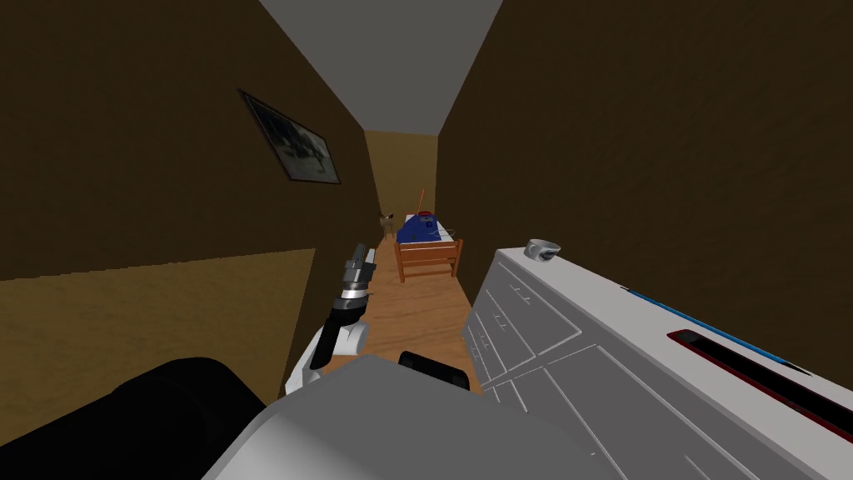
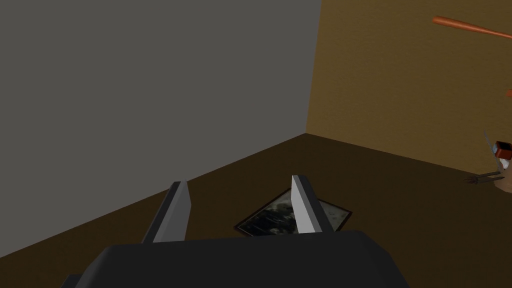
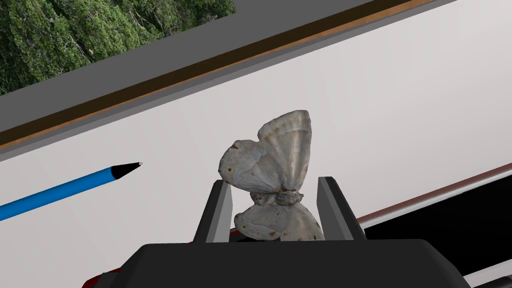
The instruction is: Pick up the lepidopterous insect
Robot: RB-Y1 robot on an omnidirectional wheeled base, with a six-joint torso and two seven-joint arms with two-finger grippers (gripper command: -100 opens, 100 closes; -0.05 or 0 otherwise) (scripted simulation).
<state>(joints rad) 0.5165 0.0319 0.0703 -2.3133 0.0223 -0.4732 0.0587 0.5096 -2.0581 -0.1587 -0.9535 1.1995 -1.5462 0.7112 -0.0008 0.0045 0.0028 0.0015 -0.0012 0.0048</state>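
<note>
Squarely, grey moth [image 3: 272, 165], inside right tool [image 3: 274, 182] (pinched)

Dim even light, brighter at right wrist, head view splayed

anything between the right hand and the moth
Nothing visible does. The moth sits between the right hand's fingers, which press its lower wings. The blue pen lies apart, off to one side on the white top.

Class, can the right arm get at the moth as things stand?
Likely yes: the moth sits between the fingers of the right gripper, seemingly pinched at its lower wings; the blue pencil lies clear.
</note>
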